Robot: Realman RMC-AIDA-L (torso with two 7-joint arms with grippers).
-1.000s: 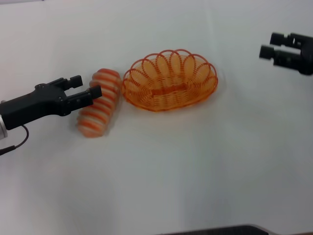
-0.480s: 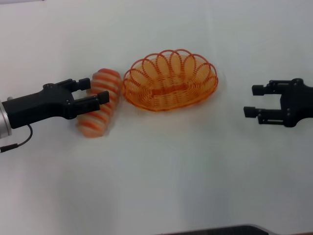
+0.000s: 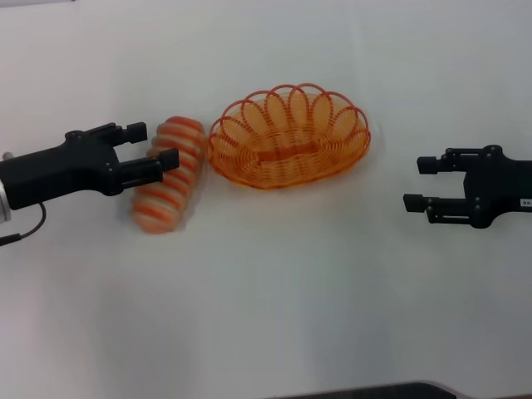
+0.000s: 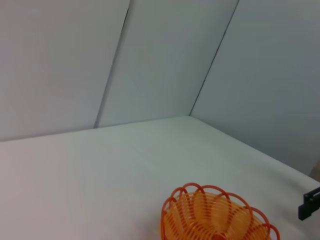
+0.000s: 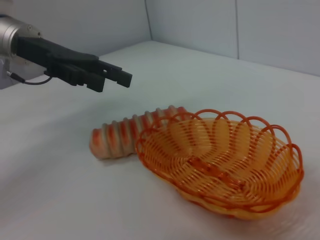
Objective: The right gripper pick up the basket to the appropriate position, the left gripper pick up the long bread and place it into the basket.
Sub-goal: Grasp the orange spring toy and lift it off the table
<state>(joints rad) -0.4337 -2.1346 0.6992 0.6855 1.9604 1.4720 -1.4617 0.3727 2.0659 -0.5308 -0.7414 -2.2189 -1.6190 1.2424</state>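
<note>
The oval orange wire basket (image 3: 288, 135) sits on the white table at centre back; it also shows in the left wrist view (image 4: 215, 215) and the right wrist view (image 5: 225, 160). The long bread (image 3: 169, 173), striped orange and cream, lies just left of the basket, touching or nearly touching its rim, and shows in the right wrist view (image 5: 130, 134). My left gripper (image 3: 158, 145) is open, raised above the bread's left side; it shows in the right wrist view (image 5: 117, 78). My right gripper (image 3: 420, 184) is open and empty, well to the right of the basket.
The white table (image 3: 274, 291) is bare apart from these things. Pale walls stand behind it in the wrist views. A dark edge (image 3: 374, 391) runs along the table's front.
My right gripper has come down from the far right back and moved leftward toward the basket. My left gripper has shifted slightly back and left over the bread. Basket and bread have not moved.
</note>
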